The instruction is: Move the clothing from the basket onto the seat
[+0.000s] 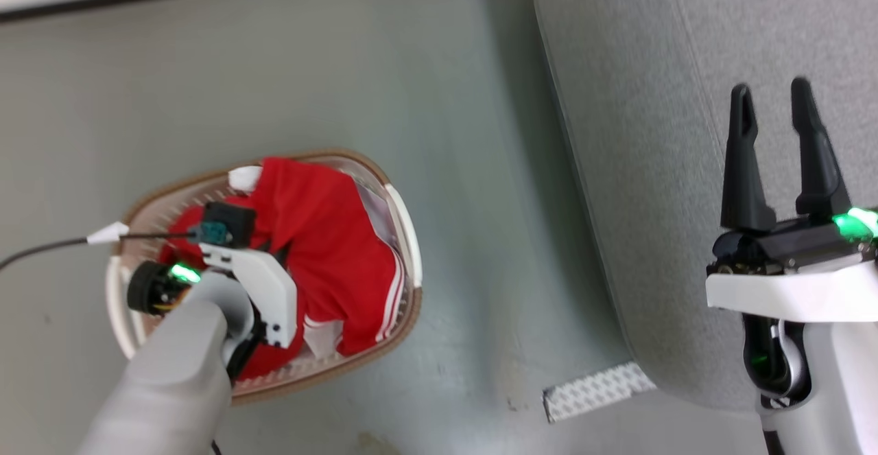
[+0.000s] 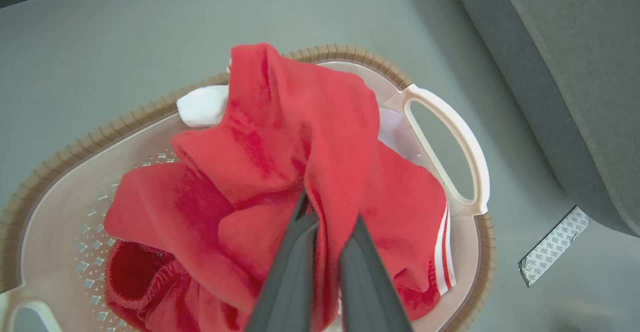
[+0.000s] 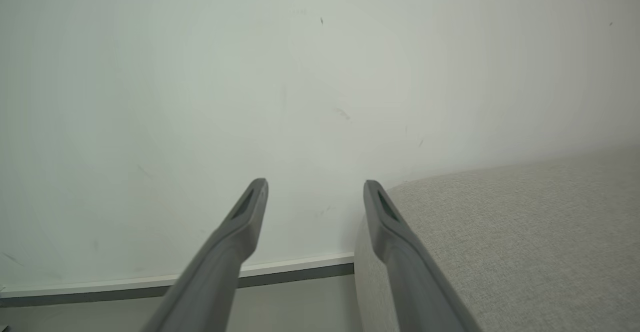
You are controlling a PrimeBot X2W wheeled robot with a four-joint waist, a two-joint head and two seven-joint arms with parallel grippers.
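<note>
The clothing [image 1: 329, 235], red with white stripes, lies heaped in the oval cream basket [image 1: 406, 235] on the floor at the lower left. My left wrist [image 1: 254, 283] hangs over the heap and hides its fingers in the head view. In the left wrist view, my left gripper [image 2: 330, 214] is shut on a raised fold of the clothing [image 2: 280, 136], inside the brown rim of the basket [image 2: 325, 51]. The grey seat [image 1: 651, 167] stands to the right. My right gripper [image 1: 778, 108] hovers over it, open and holding nothing, as the right wrist view also shows [image 3: 315, 192].
A white cloth [image 2: 202, 104] peeks out at the basket's far side. A white patterned strip [image 1: 593, 390] lies on the floor by the seat's corner. A dark cable [image 1: 41, 249] runs left from my wrist. Grey-green floor [image 1: 466, 132] separates basket and seat; a pale wall [image 3: 250, 71] stands beyond.
</note>
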